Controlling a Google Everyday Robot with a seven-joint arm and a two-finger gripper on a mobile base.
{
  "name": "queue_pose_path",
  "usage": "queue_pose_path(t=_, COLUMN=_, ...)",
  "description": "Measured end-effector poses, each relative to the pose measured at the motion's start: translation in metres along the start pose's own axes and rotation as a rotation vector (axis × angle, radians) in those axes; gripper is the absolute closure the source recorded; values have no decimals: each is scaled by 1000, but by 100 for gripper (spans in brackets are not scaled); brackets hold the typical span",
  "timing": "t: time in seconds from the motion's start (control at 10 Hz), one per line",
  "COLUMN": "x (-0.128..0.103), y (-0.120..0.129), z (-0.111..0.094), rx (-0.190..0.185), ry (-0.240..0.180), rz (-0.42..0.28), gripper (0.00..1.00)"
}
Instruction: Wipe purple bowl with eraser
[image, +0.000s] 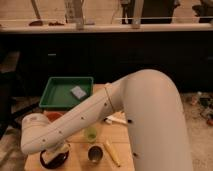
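Camera view: my gripper is clenched low at the wooden table's near left corner, right over the purple bowl. It probably holds the eraser, but my arm hides it. Behind stands a green tray.

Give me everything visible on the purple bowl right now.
The purple bowl sits upright at the table's front left corner: round, dark and glossy, mostly hidden under the white arm's wrist. The gripper, shut, hangs just above it. Whether it holds the eraser cannot be seen. A metal cup stands just right, apart.
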Motion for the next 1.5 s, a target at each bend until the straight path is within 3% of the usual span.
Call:
queue_pose_path(t=0.6, x=19, y=-5, z=1, rx=-9, ry=45, rz=1, gripper=100)
queue_pose_path(t=1.2, x=1, y=-20, z=-8, rx=17, ry=38, rz=-41, gripper=100)
queue_pose_path(t=1.5, x=-10, y=-13, z=-16, rx=24, ry=19, rz=-64, gripper=100)
